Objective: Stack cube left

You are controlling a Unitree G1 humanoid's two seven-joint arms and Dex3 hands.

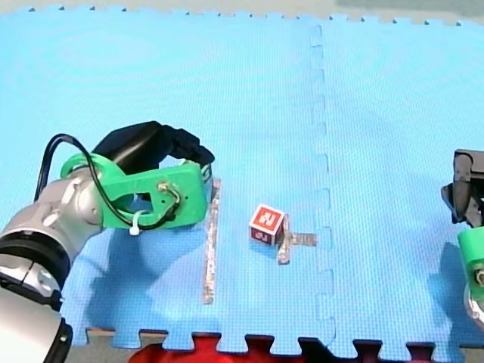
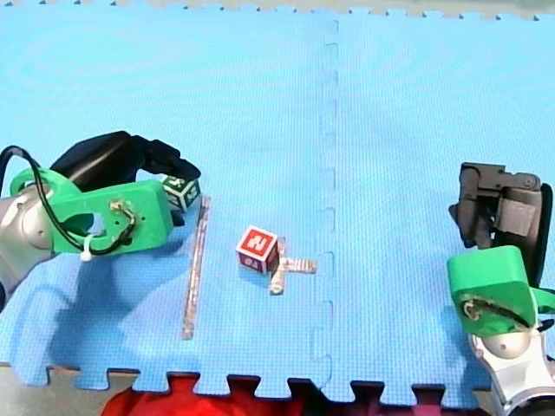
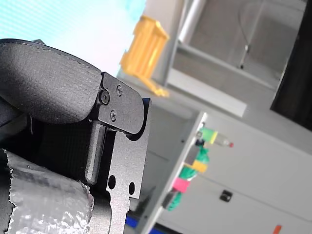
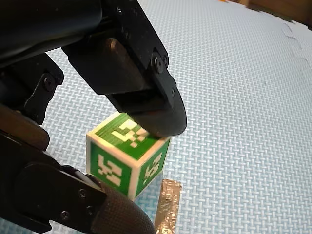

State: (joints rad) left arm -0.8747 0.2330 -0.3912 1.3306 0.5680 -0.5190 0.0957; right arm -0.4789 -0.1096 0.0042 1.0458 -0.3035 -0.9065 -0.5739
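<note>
Green cube [image 2: 182,191] is found at the left of the blue foam mat [image 2: 390,113], at the tips of the left hand [image 2: 117,156], which is reached in from the left edge. In the second wrist view the cube [image 4: 127,155] is shown clamped by that hand: one black finger pad [image 4: 146,105] is pressed onto its patterned top face, and a second finger [image 4: 97,209] is set against its lower front corner, so the hand is closed on the cube. Whether the cube is lifted clear of the mat cannot be told. A long strip of silver tape [image 2: 194,269] is laid on the mat just beside and below the cube. A red cube [image 2: 257,249] is placed near the mat's middle, well apart from the green one, touching a small cross of silver tape [image 2: 290,269]. The right hand [image 2: 490,204] is seen near the right edge of the mat, and nothing is held in it.
</note>
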